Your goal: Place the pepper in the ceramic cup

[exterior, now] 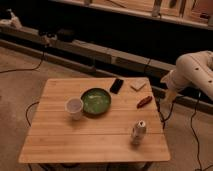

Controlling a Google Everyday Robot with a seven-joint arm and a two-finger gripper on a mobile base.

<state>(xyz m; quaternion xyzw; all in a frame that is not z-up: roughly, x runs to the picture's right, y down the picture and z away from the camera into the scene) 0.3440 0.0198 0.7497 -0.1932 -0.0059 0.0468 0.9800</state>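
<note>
The pepper [144, 102] is lying flat on the worktop [60, 145] near the right edge. It's a small, dark red, slightly curved thing pointing roughly toward the far right corner. It's not in any container, just sitting on the bare wood.

The cup [74, 107] is on the left half, well apart from the pepper. It's white, round and upright, and the inside just looks plain white from here. Just beside it on the right is a wide green bowl [95, 101], shallow and glossy, and all I can make out inside is green. So the bowl sits between the cup and the pepper.

The robot arm [197, 70] is over on the right, off the worktop. It's a chunky, smooth white shell that bends and slopes down to the left. The hand [169, 95] is at its lower end, out past the right edge and a bit behind the pepper, not touching anything. Honestly can't tell if it's wide or narrow, and it doesn't seem to be carrying anything.

Other stuff: a shiny metal can [138, 131] stands upright near the front right. A flat black rectangle [116, 85] and a pale square pad [138, 85] lie toward the back edge. The worktop is light wood planks with the grain running left to right.
</note>
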